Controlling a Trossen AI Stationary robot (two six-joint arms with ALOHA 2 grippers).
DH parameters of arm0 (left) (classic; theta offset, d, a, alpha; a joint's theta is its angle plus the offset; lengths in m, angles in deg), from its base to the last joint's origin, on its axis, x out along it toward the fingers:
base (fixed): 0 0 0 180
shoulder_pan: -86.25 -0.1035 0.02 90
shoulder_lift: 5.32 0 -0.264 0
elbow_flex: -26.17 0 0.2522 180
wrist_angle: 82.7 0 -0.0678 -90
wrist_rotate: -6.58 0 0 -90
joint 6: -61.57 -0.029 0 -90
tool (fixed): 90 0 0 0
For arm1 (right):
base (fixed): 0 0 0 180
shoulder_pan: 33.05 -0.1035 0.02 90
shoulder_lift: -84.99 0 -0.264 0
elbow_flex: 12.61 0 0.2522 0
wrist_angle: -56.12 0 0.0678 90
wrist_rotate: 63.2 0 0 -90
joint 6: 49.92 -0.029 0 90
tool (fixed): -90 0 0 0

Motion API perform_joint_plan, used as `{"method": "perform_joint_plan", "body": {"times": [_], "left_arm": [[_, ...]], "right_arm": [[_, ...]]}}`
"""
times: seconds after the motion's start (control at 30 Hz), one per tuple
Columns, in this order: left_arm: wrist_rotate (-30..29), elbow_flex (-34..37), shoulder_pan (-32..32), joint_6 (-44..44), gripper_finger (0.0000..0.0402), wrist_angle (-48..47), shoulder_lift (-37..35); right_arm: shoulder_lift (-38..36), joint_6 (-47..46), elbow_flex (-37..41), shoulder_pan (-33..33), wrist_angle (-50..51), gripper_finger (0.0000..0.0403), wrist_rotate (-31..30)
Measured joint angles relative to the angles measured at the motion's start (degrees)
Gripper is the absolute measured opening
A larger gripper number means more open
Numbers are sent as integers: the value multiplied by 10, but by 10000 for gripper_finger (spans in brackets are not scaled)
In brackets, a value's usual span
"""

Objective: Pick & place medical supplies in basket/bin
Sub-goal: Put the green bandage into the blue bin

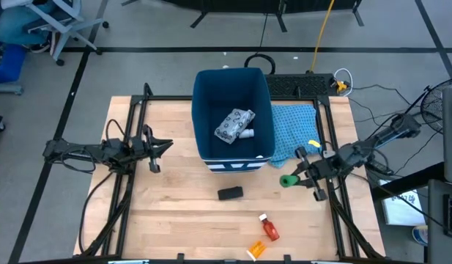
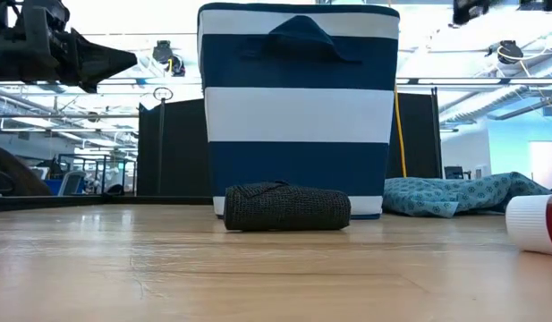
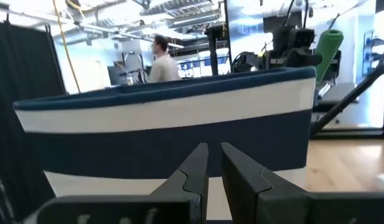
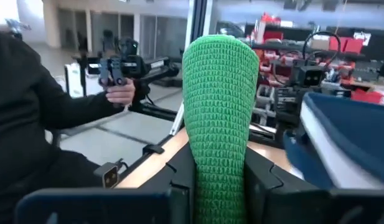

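Observation:
The dark blue bin with white stripes [image 1: 233,95] [image 2: 298,107] stands at the table's far middle. In it lie a white patterned packet [image 1: 233,125] and a small white bottle [image 1: 247,134]. A black oblong piece [image 1: 230,193] [image 2: 286,207] lies on the table just before the bin. Nearer the front edge lie a red bottle [image 1: 269,230] and an orange one [image 1: 256,249]. My right gripper [image 1: 293,180] [image 4: 220,180] hovers off the bin's near right corner, shut on a green knitted roll [image 4: 220,112]. My left gripper [image 1: 165,144] [image 3: 215,165] waits shut, left of the bin. My right gripper pinches the green roll [image 1: 287,180] between its two fingers [image 4: 179,183], which come level from the table's right. The roll's rounded end [image 4: 220,56] sticks out well beyond the fingertips. It is lifted clear of the table.
A light blue patterned cloth [image 1: 295,125] [image 2: 454,192] lies right of the bin, under the right arm. The red bottle's white cap [image 2: 530,224] shows at the low view's right edge. A person in a dark sleeve [image 4: 36,106] stands off the table's near side.

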Motion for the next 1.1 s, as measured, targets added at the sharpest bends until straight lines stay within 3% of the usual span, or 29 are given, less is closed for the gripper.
{"method": "perform_joint_plan", "body": {"times": [0.2,0.43,0.57,0.7,0.9,1.1], "left_arm": [[0,0,0,-25,47,0,0],[0,0,0,-29,47,-2,0],[-1,0,0,-27,47,-15,0],[-1,0,0,-20,47,-19,0],[-1,0,0,6,47,-13,0],[-1,0,0,17,47,-14,0]], "right_arm": [[-28,-9,112,0,-131,62,0],[-25,19,97,0,-184,64,0],[-7,44,-3,9,-110,59,-54],[66,54,-147,51,32,57,-120],[210,47,-368,154,160,56,-14],[347,69,-548,271,292,55,18]]}}
